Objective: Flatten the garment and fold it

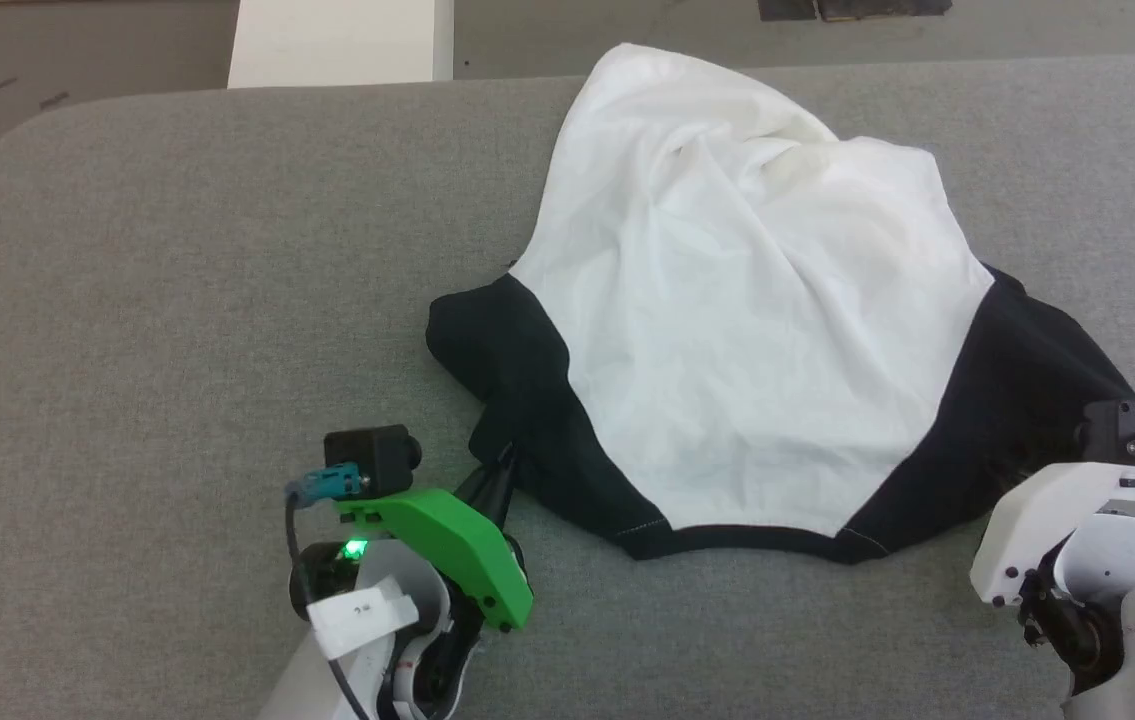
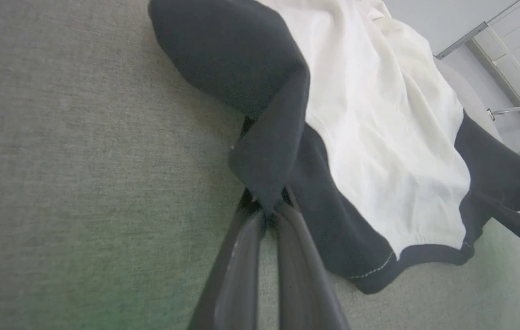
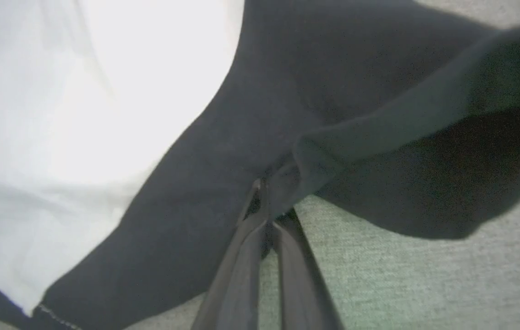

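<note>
The garment lies rumpled on the grey table, white panel in the middle, black cloth at both near sides. At the lower left my left gripper is shut on a pinch of the black left edge. The left wrist view shows its two fingers closed on a raised fold of the garment at the left gripper. At the lower right, the right wrist view shows my right gripper shut on a lifted black fold of the garment. Its white wrist housing covers the fingertips in the head view.
A white box stands beyond the table's far edge at the upper left. Bare grey table lies left of the garment and along the near edge between the two arms. The table's rounded corner is at the far left.
</note>
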You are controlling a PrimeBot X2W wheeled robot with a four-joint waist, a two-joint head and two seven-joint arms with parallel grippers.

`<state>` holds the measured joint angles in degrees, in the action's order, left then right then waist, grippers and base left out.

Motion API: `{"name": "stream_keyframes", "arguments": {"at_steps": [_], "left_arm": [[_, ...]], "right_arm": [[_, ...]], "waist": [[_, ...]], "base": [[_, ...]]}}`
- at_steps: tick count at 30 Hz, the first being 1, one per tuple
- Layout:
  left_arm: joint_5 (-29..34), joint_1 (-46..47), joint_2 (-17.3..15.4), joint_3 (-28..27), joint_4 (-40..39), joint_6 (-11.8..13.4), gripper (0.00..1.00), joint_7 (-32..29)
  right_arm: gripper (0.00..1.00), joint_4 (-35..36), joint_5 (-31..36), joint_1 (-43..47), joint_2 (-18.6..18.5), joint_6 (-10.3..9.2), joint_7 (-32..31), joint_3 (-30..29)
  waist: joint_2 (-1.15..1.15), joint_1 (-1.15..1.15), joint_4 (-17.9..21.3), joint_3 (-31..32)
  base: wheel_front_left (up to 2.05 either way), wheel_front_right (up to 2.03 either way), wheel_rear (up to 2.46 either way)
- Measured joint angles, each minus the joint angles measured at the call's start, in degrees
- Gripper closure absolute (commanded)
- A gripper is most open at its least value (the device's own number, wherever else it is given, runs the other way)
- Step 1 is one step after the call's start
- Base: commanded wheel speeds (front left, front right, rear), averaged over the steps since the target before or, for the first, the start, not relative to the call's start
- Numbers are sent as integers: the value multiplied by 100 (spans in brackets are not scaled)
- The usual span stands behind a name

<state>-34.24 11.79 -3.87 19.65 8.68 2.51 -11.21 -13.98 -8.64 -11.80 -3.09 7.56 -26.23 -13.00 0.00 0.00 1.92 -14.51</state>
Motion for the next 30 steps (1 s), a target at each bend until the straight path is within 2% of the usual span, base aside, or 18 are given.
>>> {"name": "stream_keyframes", "arguments": {"at_steps": [3, 7, 13, 18, 21, 25, 30], "left_arm": [[-221, -3, 16, -84, -142, -58, 100, 177], [-1006, 14, 64, -342, -569, -226, 100, 394], [-2142, 759, 83, -768, -1209, -309, 100, 495], [-2184, 1928, 79, -960, -1435, -288, 100, 365], [-2130, 2611, -40, -993, -1374, -285, 100, 218], [-2005, 3421, -286, -1148, -1038, -242, 100, 182], [-1818, 4181, -500, -1206, -526, -194, 100, 67]], "right_arm": [[100, 266, -167, 14, 8, 0, -29, 58], [100, 967, -810, -19, 20, 0, -176, 199], [100, 2178, -1818, -785, 23, 0, -721, 254], [100, 2464, -2234, -1819, -25, 0, -1415, 92], [100, 2440, -2276, -2505, -113, 0, -1641, 2], [100, 2169, -2279, -3439, -248, 0, -1848, -111], [100, 1730, -2247, -4185, -310, 0, -2082, -90]], "waist": [[0, 0, 12, 83], [0, 0, 37, 237], [0, 0, 63, 558], [0, 0, 49, 875], [0, 0, 33, 1030], [0, 0, 0, 1192], [0, 0, -36, 1296]], "base": [[0, 0, 0], [0, 0, 0], [0, 0, 0], [0, 0, 0], [0, 0, 0], [0, 0, 0], [0, 0, 0]]}}
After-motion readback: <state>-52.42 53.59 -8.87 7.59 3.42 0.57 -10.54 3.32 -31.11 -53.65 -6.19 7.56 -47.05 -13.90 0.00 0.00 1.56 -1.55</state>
